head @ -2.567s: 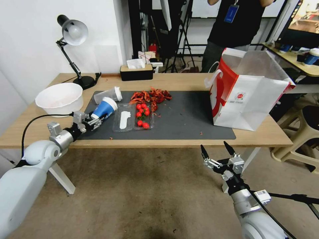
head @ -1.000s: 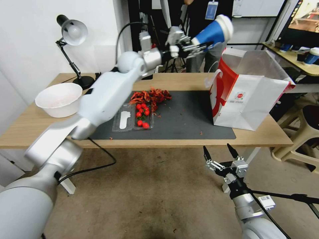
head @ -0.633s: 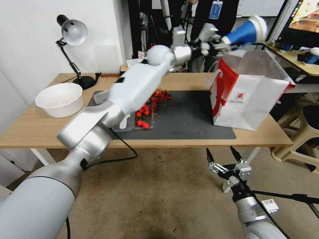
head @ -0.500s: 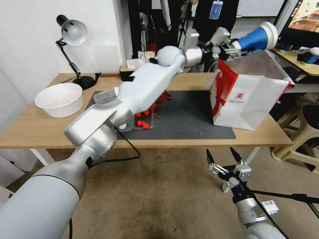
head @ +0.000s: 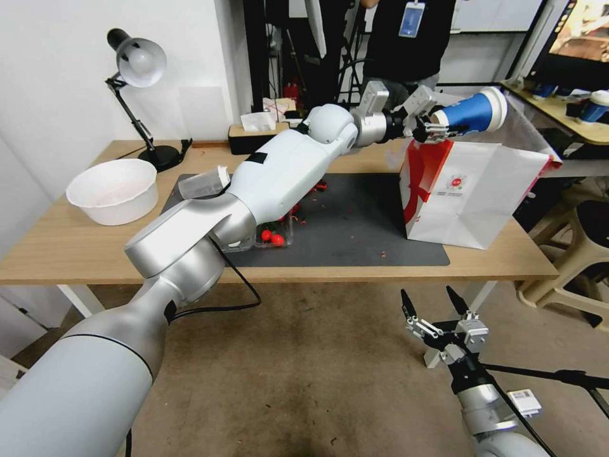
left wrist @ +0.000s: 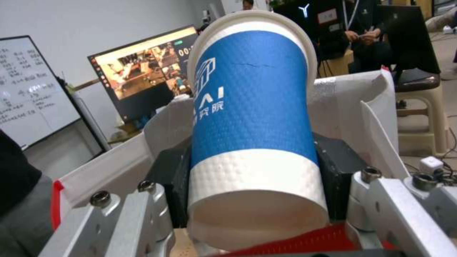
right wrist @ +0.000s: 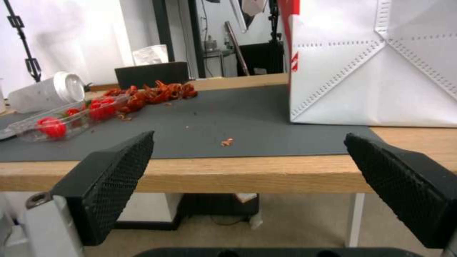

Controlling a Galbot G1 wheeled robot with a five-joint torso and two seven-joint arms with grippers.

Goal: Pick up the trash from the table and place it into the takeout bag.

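**Blue cup hangs sideways over the bag mouth**

The left arm stretches right across the counter point(head: 76, 244), and its left claw point(head: 438, 124) is clamped on the blue paper cup point(head: 468, 113). The cup lies nearly on its side, long axis running across the view, white lid point(head: 497, 109) pointing toward the robot's right and a touch upward, base tucked back into the claw. It hangs in the air just above the open top of the takeout bag point(head: 472, 190), over the near red-panelled edge and touching nothing but the claw.

From the left wrist view the grip is clear: the cup point(left wrist: 252, 117) runs straight out from the claw point(left wrist: 252, 200), black pads point(left wrist: 335, 167) pressed on either side of its lower half, at the white band near the base. The lid end points away from the wrist, with the bag's white walls point(left wrist: 352, 107) beyond and below it.

The right claw point(head: 438, 311) hangs low in front of the counter's near edge, fingers spread wide, holding nothing. Its wrist view looks between those open black pads point(right wrist: 116, 167) across the dark grey mat point(right wrist: 200, 125) to the bag's side wall point(right wrist: 376, 67).

On the mat, the clear white-lidded plastic cup point(head: 203, 184) lies tipped on its side near the far left corner, lid toward the robot's right. The tray of cherry tomatoes point(head: 274, 236) peeks out beneath the left arm, red scraps point(right wrist: 162, 91) lie beyond it, and the large white bowl point(head: 113, 190) stands on the bare wood to the left.
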